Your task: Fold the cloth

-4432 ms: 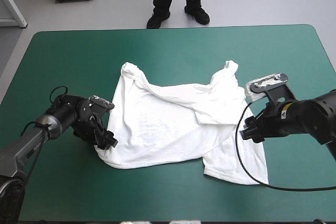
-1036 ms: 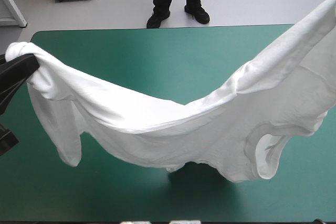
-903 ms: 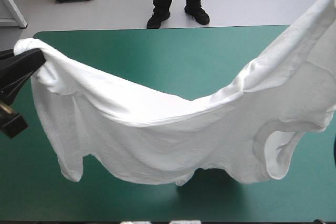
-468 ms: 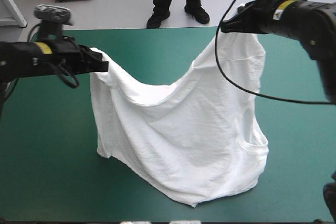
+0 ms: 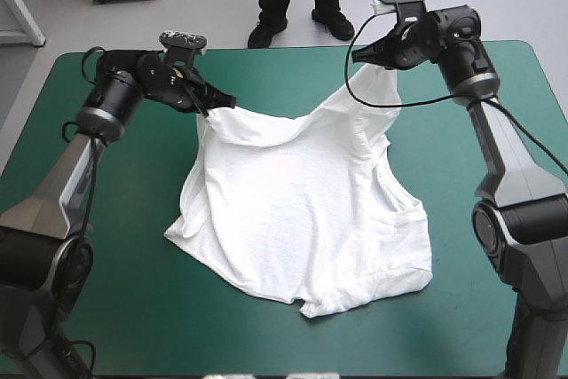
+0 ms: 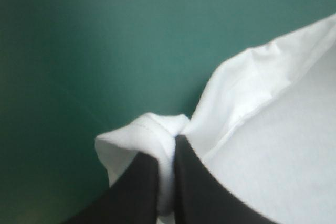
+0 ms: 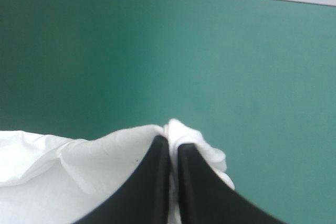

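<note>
T-shirt (image 5: 302, 210), hanging earlier, now lies mostly spread on the worktop (image 5: 98, 299), nearly flattened; left pincer (image 5: 224, 104) and right pincer (image 5: 361, 57) stay clamped on its far corners.

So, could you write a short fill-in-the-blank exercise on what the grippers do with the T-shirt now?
1. The left gripper is ____ on the T-shirt.
2. Counting the right gripper, ____ grippers hold it.
3. Its lower part rests on the table, whose cover is ____.
Missing words: shut; two; teal-green.
</note>
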Available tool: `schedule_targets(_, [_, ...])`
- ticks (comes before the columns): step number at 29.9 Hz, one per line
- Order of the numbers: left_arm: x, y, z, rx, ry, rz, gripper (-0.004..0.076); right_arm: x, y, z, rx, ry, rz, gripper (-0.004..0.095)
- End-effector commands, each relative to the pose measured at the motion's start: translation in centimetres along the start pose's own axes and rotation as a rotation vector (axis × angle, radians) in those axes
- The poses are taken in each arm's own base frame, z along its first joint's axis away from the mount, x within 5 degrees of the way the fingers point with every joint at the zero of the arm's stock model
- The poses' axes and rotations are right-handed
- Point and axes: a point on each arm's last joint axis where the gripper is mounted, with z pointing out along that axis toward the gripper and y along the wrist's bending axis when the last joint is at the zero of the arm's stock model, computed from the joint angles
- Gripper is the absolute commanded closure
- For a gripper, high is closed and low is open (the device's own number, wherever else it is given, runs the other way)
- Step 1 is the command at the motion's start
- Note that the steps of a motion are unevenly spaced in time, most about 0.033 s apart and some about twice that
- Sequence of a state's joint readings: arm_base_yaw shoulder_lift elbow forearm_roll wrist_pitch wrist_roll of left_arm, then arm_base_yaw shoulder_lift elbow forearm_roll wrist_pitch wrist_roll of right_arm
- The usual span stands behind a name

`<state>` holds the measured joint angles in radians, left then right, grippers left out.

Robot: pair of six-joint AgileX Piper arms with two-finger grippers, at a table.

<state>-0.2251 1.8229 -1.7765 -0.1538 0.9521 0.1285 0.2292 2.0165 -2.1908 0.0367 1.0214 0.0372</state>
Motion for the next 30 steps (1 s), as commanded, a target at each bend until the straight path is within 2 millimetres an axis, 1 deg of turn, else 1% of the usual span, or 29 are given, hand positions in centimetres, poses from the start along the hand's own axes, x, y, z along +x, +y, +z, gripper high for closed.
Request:
schedule_targets(1, [-2.1, 0.7, 0.3, -0.023, -0.189, -0.017, 0.0734, -1.6, -0.6, -0.5, 0.006, -0.122, -0.003, 0.0921])
schedule_targets(2, [-2.1, 1.2, 1.4, -0.03, -0.186, -0.025, 0.0734, -1.4, -0.7, 0.2, 0.008, -0.116, -0.002, 0.0921])
schedule_targets(4, [-2.3, 1.6, 3.5, -0.032, -0.172, -0.029, 0.0734, -1.0, -0.9, 1.9, 0.012, -0.095, -0.007, 0.0921])
schedule_targets(7, [-2.5, 2.1, 6.1, -0.038, -0.148, -0.027, 0.0733, -0.4, -0.9, 3.8, 0.01, -0.058, -0.015, 0.0921])
schedule_targets(9, [-2.8, 2.3, 7.4, -0.038, -0.142, -0.028, 0.0724, 0.1, -1.0, 4.7, 0.007, -0.033, -0.028, 0.0919])
schedule_targets(11, [-3.0, 2.4, 8.7, -0.038, -0.137, -0.028, 0.0693, 0.4, -1.0, 5.6, -0.006, -0.016, -0.031, 0.0896])
schedule_targets(14, [-3.5, 2.5, 9.6, -0.033, -0.15, -0.001, 0.0568, 0.6, -0.9, 6.4, -0.053, -0.013, -0.051, 0.0759])
schedule_targets(16, [-4.0, 2.6, 9.9, -0.014, -0.167, 0.014, 0.0437, 0.8, -1.0, 6.9, -0.089, -0.007, -0.047, 0.0608])
schedule_targets(18, [-4.4, 2.6, 9.7, 0.013, -0.19, -0.002, 0.0307, 0.8, -1.4, 6.9, -0.11, -0.008, -0.028, 0.0443])
schedule_targets(19, [-4.5, 3.0, 9.6, 0.012, -0.196, -0.011, 0.0259, 0.8, -1.7, 6.9, -0.114, -0.012, -0.014, 0.0368])
schedule_targets(20, [-4.7, 3.0, 9.4, 0.015, -0.2, -0.012, 0.0233, 0.7, -2.1, 6.8, -0.118, -0.016, -0.003, 0.0318])
schedule_targets(21, [-4.8, 3.4, 9.1, 0.012, -0.199, -0.016, 0.0215, 0.5, -2.5, 6.4, -0.118, -0.021, 0.006, 0.0271])
schedule_targets(22, [-5.0, 3.4, 8.8, 0.015, -0.192, -0.014, 0.0209, 0.4, -2.9, 6.0, -0.126, -0.024, 0.014, 0.0244])
schedule_targets(24, [-5.3, 3.7, 7.5, 0.017, -0.179, -0.013, 0.0209, 0.1, -3.7, 4.6, -0.151, -0.034, 0.02, 0.0239])
schedule_targets(27, [-5.8, 4.0, 4.2, 0.01, -0.188, -0.004, 0.0209, -0.3, -5.0, 2.0, -0.187, -0.017, 0.039, 0.0239])
schedule_targets(30, [-6.1, 3.5, -0.3, -0.005, -0.205, 0.062, 0.0209, -0.2, -6.4, -1.3, -0.222, 0.023, 0.071, 0.024])
